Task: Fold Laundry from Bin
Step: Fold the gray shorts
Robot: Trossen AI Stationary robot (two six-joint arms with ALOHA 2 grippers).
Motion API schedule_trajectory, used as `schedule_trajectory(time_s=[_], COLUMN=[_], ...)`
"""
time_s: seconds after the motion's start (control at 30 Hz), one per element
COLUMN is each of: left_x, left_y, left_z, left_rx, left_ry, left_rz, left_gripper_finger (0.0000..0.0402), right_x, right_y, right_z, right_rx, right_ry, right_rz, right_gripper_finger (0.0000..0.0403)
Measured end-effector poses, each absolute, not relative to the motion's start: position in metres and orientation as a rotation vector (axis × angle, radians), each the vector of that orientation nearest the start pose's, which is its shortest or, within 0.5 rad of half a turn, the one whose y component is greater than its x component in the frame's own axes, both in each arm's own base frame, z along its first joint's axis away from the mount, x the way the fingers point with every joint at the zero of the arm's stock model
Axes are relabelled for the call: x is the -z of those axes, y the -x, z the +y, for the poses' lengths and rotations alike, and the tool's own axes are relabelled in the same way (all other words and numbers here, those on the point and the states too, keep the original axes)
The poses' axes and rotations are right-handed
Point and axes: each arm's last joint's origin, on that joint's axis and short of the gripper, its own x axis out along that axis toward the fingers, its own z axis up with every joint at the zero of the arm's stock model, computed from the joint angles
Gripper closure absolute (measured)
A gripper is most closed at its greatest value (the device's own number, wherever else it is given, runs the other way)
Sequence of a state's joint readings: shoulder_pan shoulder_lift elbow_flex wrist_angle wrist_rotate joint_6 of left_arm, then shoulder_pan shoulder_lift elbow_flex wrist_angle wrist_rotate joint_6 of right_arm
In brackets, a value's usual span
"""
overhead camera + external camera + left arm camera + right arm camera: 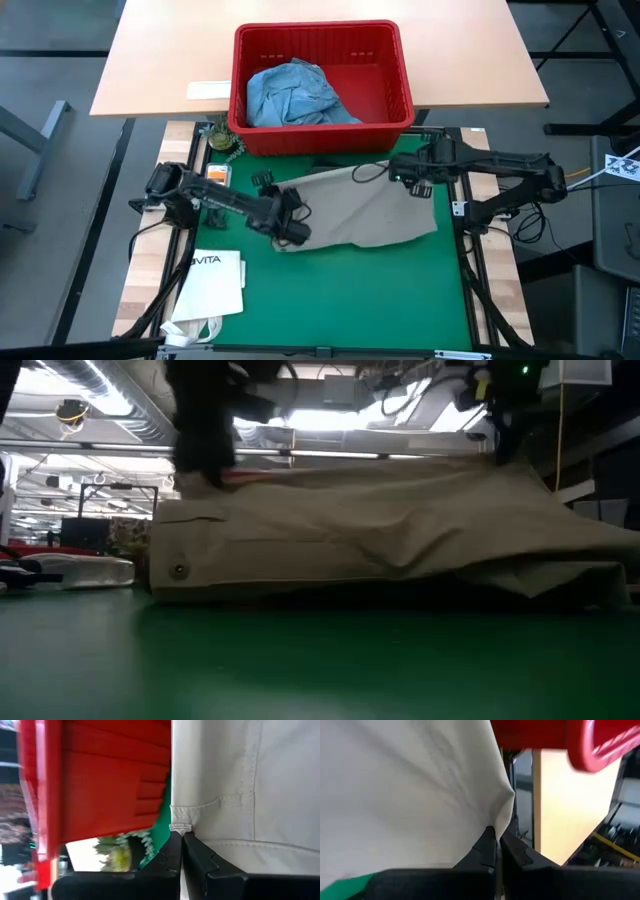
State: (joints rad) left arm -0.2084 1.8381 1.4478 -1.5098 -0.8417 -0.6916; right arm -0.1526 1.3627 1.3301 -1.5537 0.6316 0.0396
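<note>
A khaki-tan garment [365, 210] lies spread across the green mat [330, 300], in front of the red bin [320, 85]. A light blue garment [295, 95] rests inside the bin. My left gripper [290, 228] is shut on the khaki garment's left end. My right gripper [413, 185] is shut on its far right edge. In the low view the khaki garment [380, 530] rises from the mat toward both arms, and a button [178, 570] shows at its left end. My left gripper pinches a stitched hem corner [180, 826] of the khaki garment between its two fingers, slanting down from the table's left. The cloth runs on from the fingers toward the mat. My right gripper pinches a bare edge [501, 820] of the same garment between its two fingers, slanting down from the right. Creases fan out from the pinch, and the cloth is drawn up there while the rest lies on the mat.
A white paper bag printed "VITA" [215, 285] lies on the mat's near left. Small objects [220, 140] sit left of the bin. The bin stands on a wooden table [160, 60] beyond the mat. Bare mat spreads toward the near edge.
</note>
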Motion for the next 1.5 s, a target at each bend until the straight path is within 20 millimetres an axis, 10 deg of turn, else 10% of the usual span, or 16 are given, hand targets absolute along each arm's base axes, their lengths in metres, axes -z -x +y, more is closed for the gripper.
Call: schedule_trajectory(time_s=[0.37, 1.03, 1.5], left_x=[-0.221, -0.22, -0.221], left_y=[-0.324, -0.321, -0.319], left_z=[0.003, 0.04, 0.047], left_rx=[-0.904, -0.978, -0.933], left_ry=[-0.381, -0.261, -0.239], left_rz=[1.382, 1.429, 1.48], left_gripper_finger=[0.0401, 0.0332, 0.026], right_x=[-0.29, -0.288, -0.29], right_y=[-0.202, -0.207, -0.203], right_z=[-0.07, -0.082, -0.084], right_rx=[0.584, 0.605, 0.688], right_ry=[0.394, 0.458, 0.565], right_rz=[1.67, 1.626, 1.67], right_gripper_finger=[0.0397, 0.0395, 0.0241])
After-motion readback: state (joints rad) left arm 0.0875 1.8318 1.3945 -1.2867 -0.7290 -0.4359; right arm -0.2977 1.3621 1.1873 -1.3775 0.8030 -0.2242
